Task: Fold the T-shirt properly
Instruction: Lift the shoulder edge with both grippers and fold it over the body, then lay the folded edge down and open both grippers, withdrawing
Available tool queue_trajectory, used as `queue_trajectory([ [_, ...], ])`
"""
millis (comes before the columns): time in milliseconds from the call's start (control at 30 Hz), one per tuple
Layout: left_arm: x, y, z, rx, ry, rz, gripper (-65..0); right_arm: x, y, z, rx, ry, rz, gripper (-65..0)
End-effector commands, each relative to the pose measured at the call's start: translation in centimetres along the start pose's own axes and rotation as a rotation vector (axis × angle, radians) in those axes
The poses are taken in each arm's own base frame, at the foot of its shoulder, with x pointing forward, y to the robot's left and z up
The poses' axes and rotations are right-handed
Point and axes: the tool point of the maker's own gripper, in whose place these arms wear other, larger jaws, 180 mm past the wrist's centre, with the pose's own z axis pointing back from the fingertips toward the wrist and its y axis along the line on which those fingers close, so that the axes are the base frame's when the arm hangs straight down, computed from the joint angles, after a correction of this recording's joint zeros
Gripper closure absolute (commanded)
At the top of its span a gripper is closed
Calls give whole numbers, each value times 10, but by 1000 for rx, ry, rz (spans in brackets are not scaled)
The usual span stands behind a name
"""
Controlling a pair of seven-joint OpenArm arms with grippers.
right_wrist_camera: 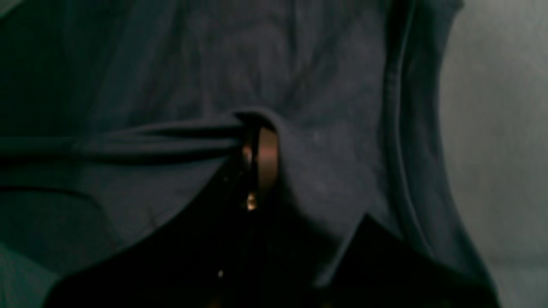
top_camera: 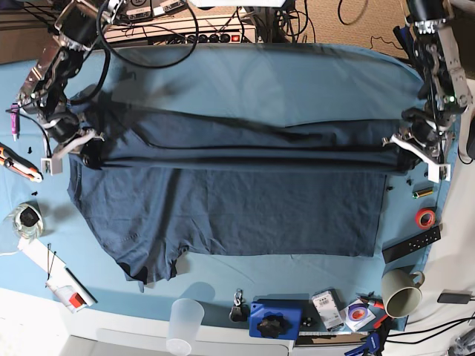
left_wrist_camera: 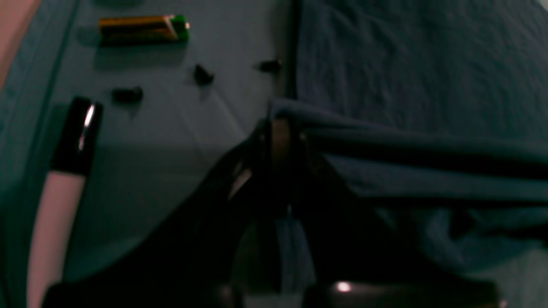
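The dark navy T-shirt (top_camera: 223, 200) lies spread across the teal table cloth (top_camera: 282, 81). Its far part is lifted into a long taut fold that runs between the two grippers. At the right of the base view, my left gripper (top_camera: 398, 144) is shut on one end of that fold. The left wrist view shows this gripper (left_wrist_camera: 280, 132) pinching the T-shirt (left_wrist_camera: 406, 77) at the fold's corner. My right gripper (top_camera: 87, 153) holds the other end at the left. In the right wrist view, this gripper (right_wrist_camera: 257, 149) is closed with the T-shirt (right_wrist_camera: 265, 64) draped over the tips.
A yellow-green battery (left_wrist_camera: 143, 29), small black bits (left_wrist_camera: 127, 94) and a black remote (top_camera: 410, 245) lie by the right table edge. A beige mug (top_camera: 401, 291), clear cup (top_camera: 185, 319) and blue box (top_camera: 276, 320) line the front. Tools (top_camera: 18, 165) sit at the left.
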Motion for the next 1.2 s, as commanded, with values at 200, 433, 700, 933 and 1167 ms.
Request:
queue_trajectory([
  [200,26,0,-23,-2,-41,5,0,40,-9,-14,1,-95,-40,0],
  [433,45,-8,-36,-4,-61,-28,0,50,-15,-25,7,-106,-65,0],
  [700,41,-25,-47,-5,-27,-145,0,47,2,-44,15,-22,121,0],
  [933,46,-24,-48,11,-55,-174,0,59,2,-47,-8,-57,171,0],
  [1167,44,-23,-48,17,-49,-182,0,85,6,-49,-5,-107,180,0],
])
